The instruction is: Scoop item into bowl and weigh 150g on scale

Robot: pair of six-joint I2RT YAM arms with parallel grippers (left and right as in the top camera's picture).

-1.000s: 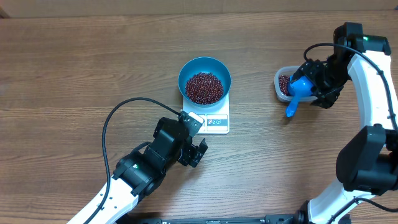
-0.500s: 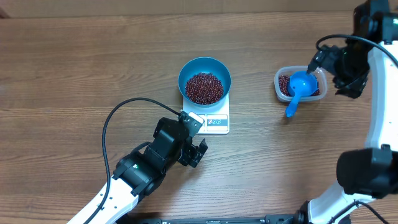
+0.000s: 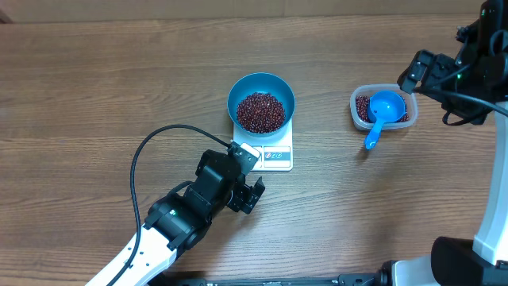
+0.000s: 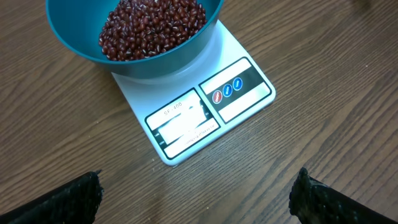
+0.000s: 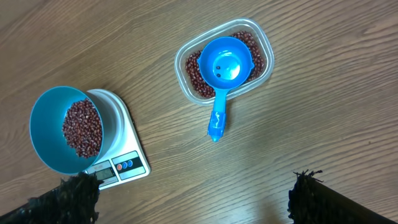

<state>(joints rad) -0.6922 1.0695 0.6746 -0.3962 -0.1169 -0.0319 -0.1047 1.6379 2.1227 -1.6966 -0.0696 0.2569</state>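
Beans [image 3: 260, 112] sat in the bowl [image 3: 261, 80] on the scale [image 3: 276, 156], the scoop [image 3: 384, 107] lay in the tub [image 3: 355, 102], left pincer [image 4: 196, 186] and right pincer [image 5: 193, 183] gaped empty, so we judged only the weight check was left.

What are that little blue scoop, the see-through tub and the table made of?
The scoop: probably moulded plastic, uniform bright blue with a slight sheen. The tub: likely clear plastic; the beans show through its wall. The table: wood or wood-look laminate, brown with grain lines; cannot tell which.
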